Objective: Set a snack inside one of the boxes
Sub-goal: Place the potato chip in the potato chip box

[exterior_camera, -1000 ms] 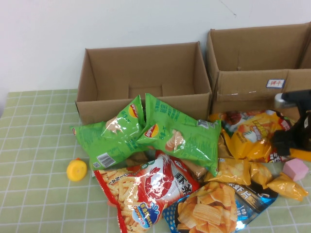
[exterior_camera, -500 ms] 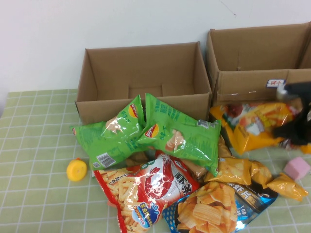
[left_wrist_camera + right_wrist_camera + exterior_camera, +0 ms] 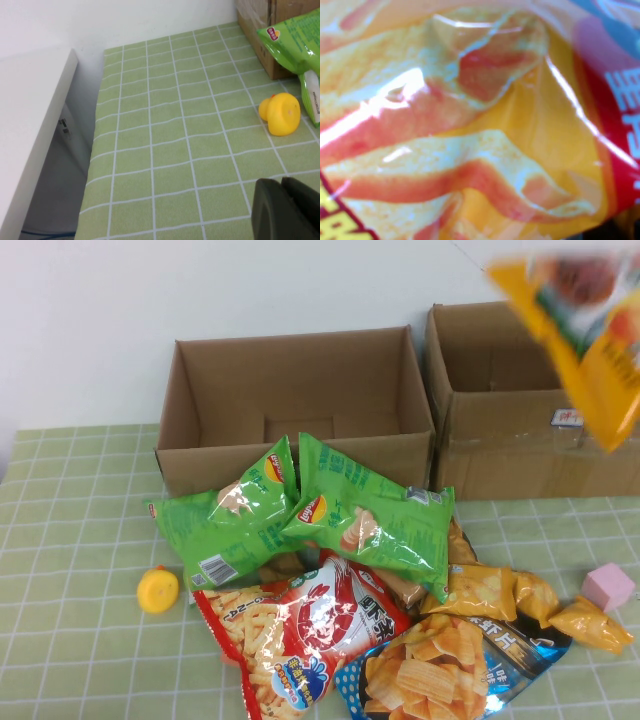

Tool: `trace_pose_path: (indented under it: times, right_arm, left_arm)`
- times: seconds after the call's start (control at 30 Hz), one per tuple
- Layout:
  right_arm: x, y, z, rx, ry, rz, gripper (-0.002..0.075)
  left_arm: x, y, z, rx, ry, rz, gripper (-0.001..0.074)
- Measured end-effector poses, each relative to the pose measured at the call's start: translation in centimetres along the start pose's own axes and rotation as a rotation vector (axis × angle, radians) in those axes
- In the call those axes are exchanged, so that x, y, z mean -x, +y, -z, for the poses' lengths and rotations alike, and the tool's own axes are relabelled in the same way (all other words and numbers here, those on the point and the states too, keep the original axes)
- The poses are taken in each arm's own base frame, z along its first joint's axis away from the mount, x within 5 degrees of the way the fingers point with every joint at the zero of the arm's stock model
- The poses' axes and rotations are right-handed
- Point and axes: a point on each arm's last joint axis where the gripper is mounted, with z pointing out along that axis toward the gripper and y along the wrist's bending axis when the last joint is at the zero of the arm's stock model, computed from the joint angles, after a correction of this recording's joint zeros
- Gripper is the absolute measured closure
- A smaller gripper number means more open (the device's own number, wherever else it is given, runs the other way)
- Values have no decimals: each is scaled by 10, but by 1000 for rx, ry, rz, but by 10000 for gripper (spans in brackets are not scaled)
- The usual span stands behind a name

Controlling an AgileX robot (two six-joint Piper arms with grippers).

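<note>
Hanging over the right box, one orange snack bag [image 3: 585,325]; both grippers unseen.

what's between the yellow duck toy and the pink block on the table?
High view: between yellow rubber duck and pink block lies the snack pile: red fries bag, orange chip packets.

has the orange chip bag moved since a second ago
Yes. The orange chip bag has risen off the table, now hanging in front of the right box, above its front wall.
</note>
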Motion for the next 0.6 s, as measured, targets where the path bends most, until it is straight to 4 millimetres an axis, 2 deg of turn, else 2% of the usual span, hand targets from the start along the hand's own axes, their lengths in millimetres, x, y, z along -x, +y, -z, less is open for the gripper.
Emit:
trace_pose_path:
  times: [0.1,0.23,0.37,0.5,0.6]
  right_arm:
    - [6,7,36,113,-151,0,648]
    - [13,22,51,288,-258,-8,648]
    - [21,41,30,485,-278,7,648]
    - [37,56,-10,641,-316,-20,648]
    - [53,62,-45,681,-332,-37,648]
  left_arm:
    - [0,0,0,0,0,0,737]
    - [0,0,0,0,0,0,737]
    - [0,0,0,0,0,0,737]
    - [0,0,0,0,0,0,737]
    - [0,0,0,0,0,0,737]
